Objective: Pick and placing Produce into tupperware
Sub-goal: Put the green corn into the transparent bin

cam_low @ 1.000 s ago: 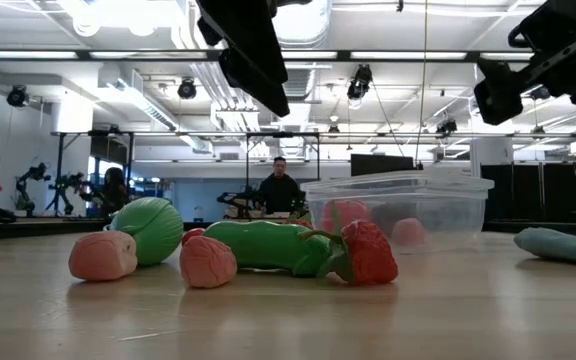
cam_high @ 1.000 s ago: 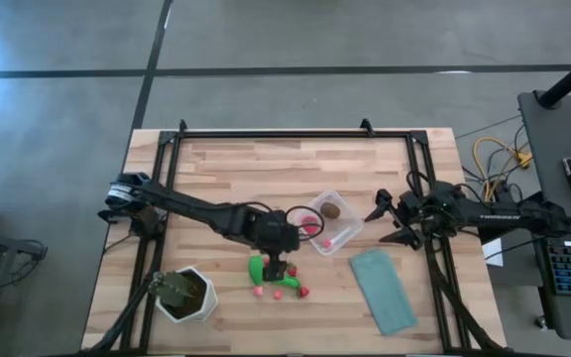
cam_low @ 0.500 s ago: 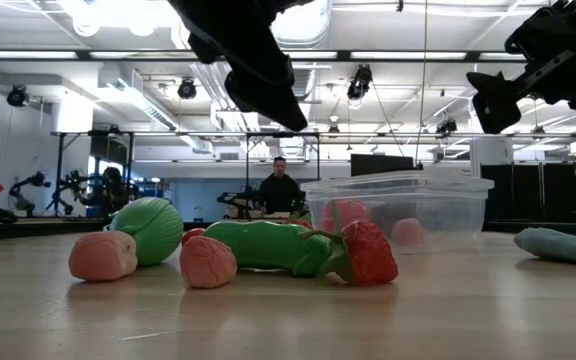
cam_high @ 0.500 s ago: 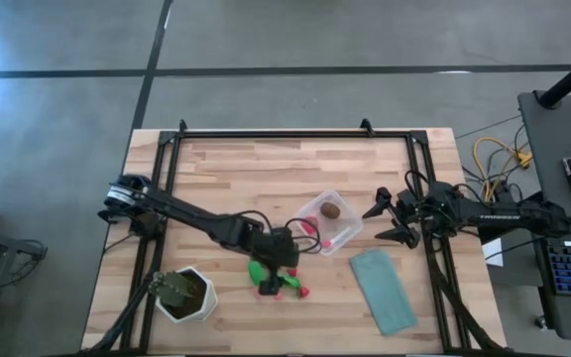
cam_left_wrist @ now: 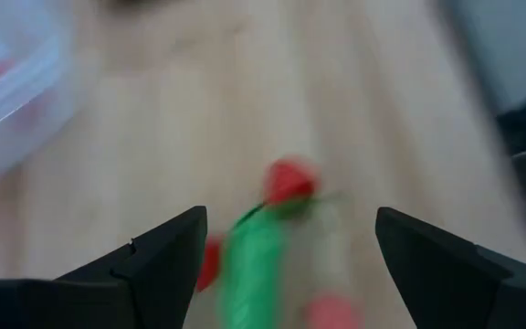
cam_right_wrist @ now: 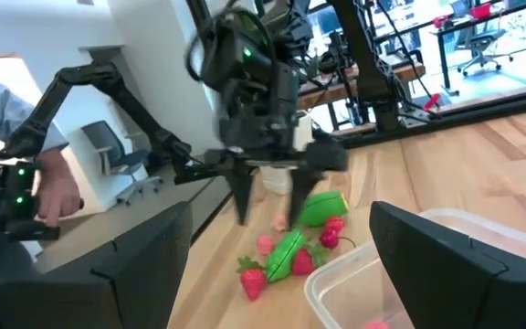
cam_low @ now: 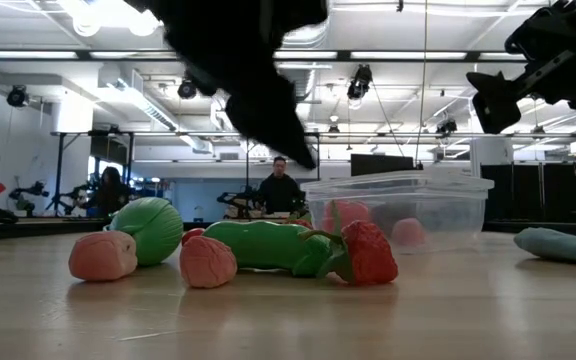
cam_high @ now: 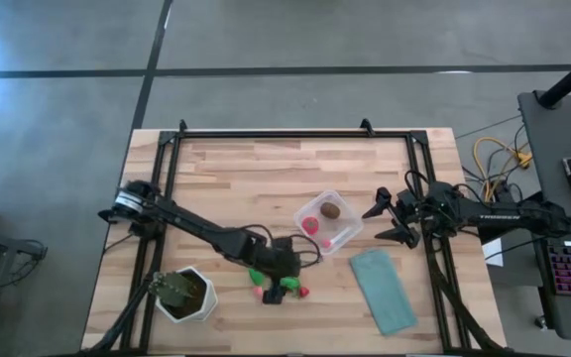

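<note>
The produce lies in a cluster on the wood near the table's near edge: a long green piece (cam_high: 287, 285) (cam_low: 263, 245), a round green one (cam_low: 148, 228), pink pieces (cam_low: 103, 255) and a red strawberry (cam_low: 368, 252) (cam_left_wrist: 289, 179). My left gripper (cam_high: 278, 272) (cam_left_wrist: 290, 265) hovers open just above this cluster, fingers on either side of the long green piece, touching nothing. The clear tupperware (cam_high: 327, 220) (cam_low: 398, 205) stands to the right of the cluster and holds a brown oval (cam_high: 332, 209) and pink pieces (cam_high: 309, 224). My right gripper (cam_high: 385, 220) (cam_right_wrist: 281, 274) waits open and raised at the tupperware's right.
A teal cloth (cam_high: 383, 288) lies flat near the right near corner. A white hexagonal pot with a green plant (cam_high: 184, 295) stands at the left near corner. Bare wood spans the far half of the table. People show in the room beyond the table.
My left gripper has moved from beside the tupperware toward the table's near edge and lower, ending over the produce cluster. The produce and the tupperware have stayed in place.
</note>
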Tool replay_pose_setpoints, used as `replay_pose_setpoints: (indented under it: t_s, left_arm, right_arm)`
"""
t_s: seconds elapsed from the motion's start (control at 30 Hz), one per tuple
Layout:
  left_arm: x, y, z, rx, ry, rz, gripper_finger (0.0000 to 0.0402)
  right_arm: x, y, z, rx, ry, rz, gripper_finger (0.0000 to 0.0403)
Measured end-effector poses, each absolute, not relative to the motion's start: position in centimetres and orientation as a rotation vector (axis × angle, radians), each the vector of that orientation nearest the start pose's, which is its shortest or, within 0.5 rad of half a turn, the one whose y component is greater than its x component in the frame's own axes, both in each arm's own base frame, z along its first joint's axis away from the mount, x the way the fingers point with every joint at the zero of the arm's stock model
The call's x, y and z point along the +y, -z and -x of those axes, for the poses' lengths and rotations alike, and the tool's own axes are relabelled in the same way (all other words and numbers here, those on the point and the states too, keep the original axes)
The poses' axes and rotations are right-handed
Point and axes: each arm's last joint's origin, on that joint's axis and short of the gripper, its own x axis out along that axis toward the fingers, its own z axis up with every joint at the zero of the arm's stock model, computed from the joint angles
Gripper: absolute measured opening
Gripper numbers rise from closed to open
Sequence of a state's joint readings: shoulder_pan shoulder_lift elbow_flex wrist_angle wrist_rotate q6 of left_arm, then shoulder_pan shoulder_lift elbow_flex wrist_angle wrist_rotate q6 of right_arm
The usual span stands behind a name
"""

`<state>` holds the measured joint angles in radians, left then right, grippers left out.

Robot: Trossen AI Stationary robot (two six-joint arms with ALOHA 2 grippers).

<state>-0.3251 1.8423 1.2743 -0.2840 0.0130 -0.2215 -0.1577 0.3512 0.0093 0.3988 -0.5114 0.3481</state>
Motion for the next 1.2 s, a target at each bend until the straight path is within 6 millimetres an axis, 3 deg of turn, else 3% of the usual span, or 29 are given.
replay_pose_setpoints:
  t_s: [0.1, 0.3, 0.43, 0.6, 0.73, 0.83, 1.07, 1.2]
  left_arm:
    - [-12.1, -20.4, -36.4, 0.949, 0.154, 0.039, 0.0302]
    - [-10.8, -20.3, -32.7, 1.226, -0.059, 0.011, 0.0302]
    - [-10.1, -21.7, -31.0, 1.225, -0.256, 0.249, 0.0302]
    - [-9.4, -25.4, -29.3, 1.052, -0.501, 0.691, 0.0302]
    - [-9.1, -26.6, -28.6, 0.955, -0.641, 0.949, 0.0302]
    - [-9.3, -25.8, -29.0, 0.97, -0.697, 1.008, 0.0302]
    - [-10.3, -21.1, -30.8, 1.219, -0.732, 1.045, 0.0302]
    - [-10.5, -20.4, -31.3, 1.226, -0.748, 1.089, 0.0302]
  right_arm:
    - [-0.4, -17.4, -11.7, 0.009, -0.359, -0.326, 0.0325]
    - [-0.4, -17.3, -11.7, 0.013, -0.358, -0.327, 0.0325]
    - [-0.4, -17.3, -11.7, 0.019, -0.357, -0.329, 0.0325]
    - [-0.4, -17.3, -11.8, 0.02, -0.357, -0.329, 0.0325]
    - [-0.5, -17.3, -11.8, 0.016, -0.347, -0.329, 0.0325]
    - [-0.5, -17.3, -11.8, 0.015, -0.342, -0.33, 0.0325]
    - [-0.5, -17.3, -11.8, 0.015, -0.342, -0.33, 0.0325]
    - [-0.5, -17.3, -11.8, 0.016, -0.342, -0.33, 0.0325]
